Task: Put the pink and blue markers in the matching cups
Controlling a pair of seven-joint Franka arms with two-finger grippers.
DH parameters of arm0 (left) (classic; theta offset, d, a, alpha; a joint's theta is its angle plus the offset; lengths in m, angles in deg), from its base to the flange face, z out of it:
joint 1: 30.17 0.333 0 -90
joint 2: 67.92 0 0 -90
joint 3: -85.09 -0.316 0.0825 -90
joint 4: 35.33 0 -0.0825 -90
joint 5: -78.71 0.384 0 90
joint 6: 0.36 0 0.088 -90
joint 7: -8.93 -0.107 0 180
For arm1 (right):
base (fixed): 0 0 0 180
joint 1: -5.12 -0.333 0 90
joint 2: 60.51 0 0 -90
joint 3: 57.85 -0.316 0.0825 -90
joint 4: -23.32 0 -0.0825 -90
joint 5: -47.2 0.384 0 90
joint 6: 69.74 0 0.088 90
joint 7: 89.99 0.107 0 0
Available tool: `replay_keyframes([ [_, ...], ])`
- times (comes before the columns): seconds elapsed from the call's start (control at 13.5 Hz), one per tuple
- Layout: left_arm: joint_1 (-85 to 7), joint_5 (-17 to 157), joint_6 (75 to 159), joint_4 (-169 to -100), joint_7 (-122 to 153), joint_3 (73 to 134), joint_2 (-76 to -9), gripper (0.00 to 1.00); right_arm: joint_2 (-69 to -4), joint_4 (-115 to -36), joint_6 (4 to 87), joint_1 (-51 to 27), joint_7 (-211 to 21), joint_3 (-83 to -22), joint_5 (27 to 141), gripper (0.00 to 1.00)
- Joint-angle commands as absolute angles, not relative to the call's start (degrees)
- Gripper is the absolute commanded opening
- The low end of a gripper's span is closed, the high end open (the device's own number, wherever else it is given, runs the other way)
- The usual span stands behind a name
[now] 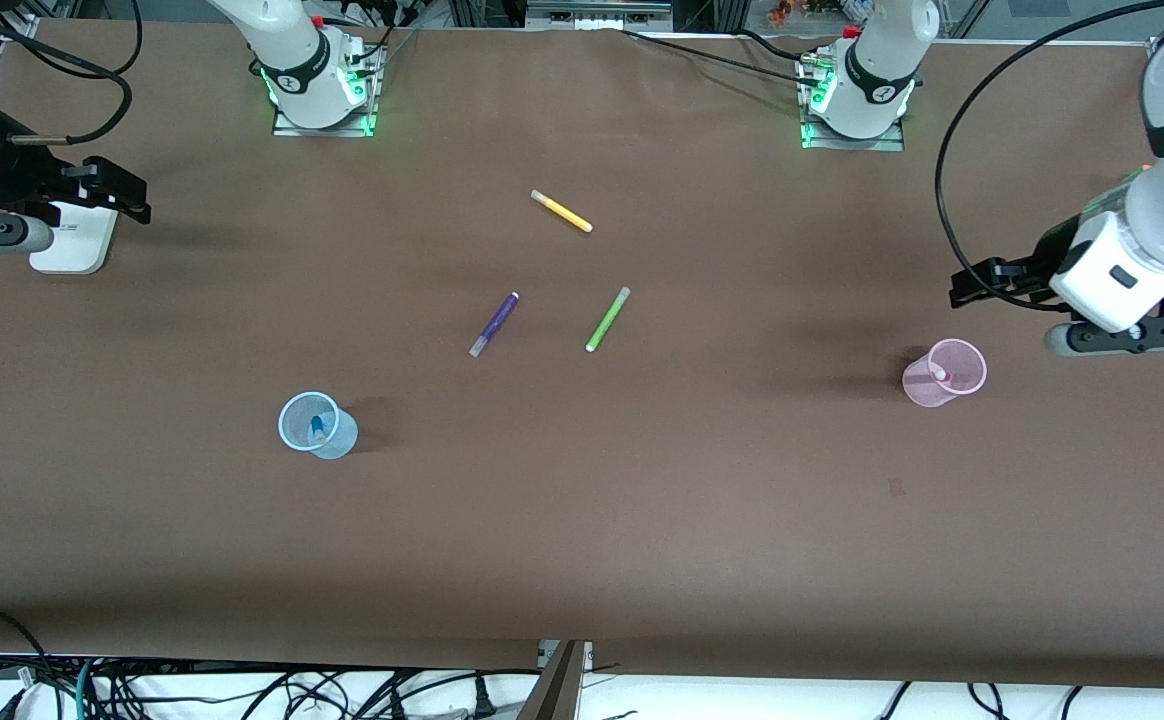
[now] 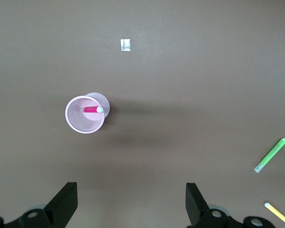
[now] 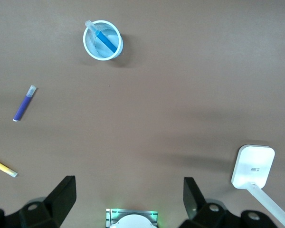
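Two markers are both in cups. Pink marker [image 2: 91,109] stands tilted inside the pink cup [image 1: 945,374], white tip up near the rim; cup sits toward the left arm's end of the table. Blue marker [image 3: 106,41] leans in the blue cup [image 1: 315,425], pale cap poking above the rim; that cup is toward the right arm's end and a little nearer the front camera than the pink one. Colours match. Task looks finished.

Loose between the cups, farther from the front camera: purple marker [image 1: 494,324], green marker [image 1: 608,319], and farthest, yellow marker [image 1: 561,211]. All lie flat, well apart from both cups.

Left gripper [image 1: 987,282] hangs over bare table near the pink cup, fingers spread, holding nothing. Right gripper [image 1: 114,190] is up over the table edge beside a small white device [image 1: 70,240], fingers likewise apart and empty.

Risks, as I judge them: both cups are light and carry a leaning marker, so a sweeping arm could tip one. The left gripper is the closer hazard, being near its cup.
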State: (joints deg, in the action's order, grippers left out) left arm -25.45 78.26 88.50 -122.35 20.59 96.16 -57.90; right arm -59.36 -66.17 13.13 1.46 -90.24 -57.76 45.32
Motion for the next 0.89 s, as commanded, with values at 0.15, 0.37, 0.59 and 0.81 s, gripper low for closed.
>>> replay_keyframes([
  [0.15, -35.1, 79.3, 91.2, -124.2, 15.8, 86.1, -62.2, 1.00, -57.5, -63.3, 12.0, 2.1, -90.2, -57.9, 46.0, 1.00],
  [0.37, -34.7, 78.8, 96.2, -130.6, 14.4, 86.1, -67.8, 1.00, -57.4, -63.3, 12.0, 2.0, -90.2, -57.9, 46.0, 1.00],
  [0.59, -34.7, 78.8, 101.5, -138.7, 14.6, 86.1, -73.4, 1.00, -57.4, -63.3, 12.0, 2.0, -90.1, -57.9, 46.1, 1.00],
  [0.81, -34.7, 78.8, 97.0, -134.0, 14.3, 86.1, -69.9, 1.00, -57.4, -63.3, 12.0, 2.1, -90.1, -57.9, 46.0, 1.00],
])
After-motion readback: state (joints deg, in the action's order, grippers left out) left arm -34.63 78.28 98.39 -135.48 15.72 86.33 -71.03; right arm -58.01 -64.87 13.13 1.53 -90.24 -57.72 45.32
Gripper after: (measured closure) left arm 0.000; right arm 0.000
